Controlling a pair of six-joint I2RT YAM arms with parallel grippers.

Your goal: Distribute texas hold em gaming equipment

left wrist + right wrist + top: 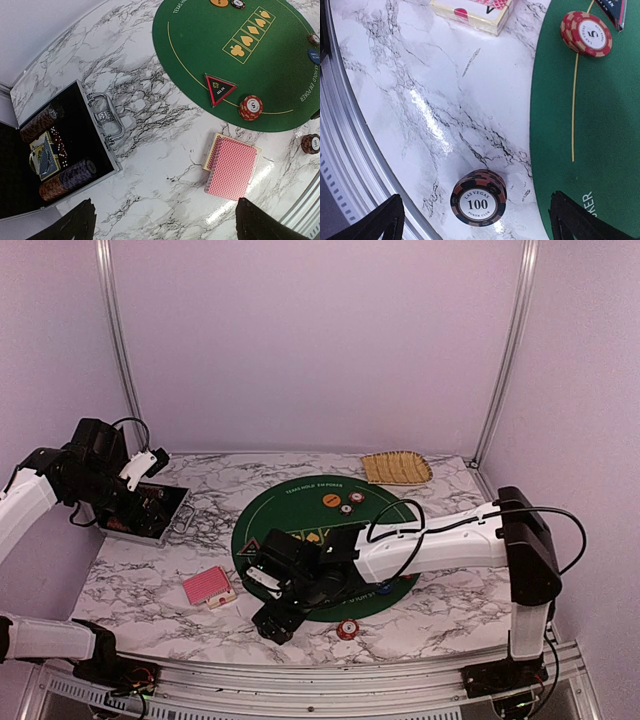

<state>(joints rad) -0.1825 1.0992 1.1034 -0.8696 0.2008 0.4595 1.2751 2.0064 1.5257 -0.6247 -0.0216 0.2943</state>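
Note:
A stack of dark striped poker chips marked 100 stands on the marble by the mat's edge, also seen near the front rail. My right gripper hangs open above it, fingers wide on either side, touching nothing. A red-and-white chip stack marked 5 sits on the green mat beside the black-triangle marker. The red-backed card deck lies on the marble left of the mat. My left gripper is open and empty, high over the table near the case.
An open metal case at the left holds more chip rows, dice and a card box. The green mat carries an orange button, chips and a blue button. A tan woven tray lies at the back right.

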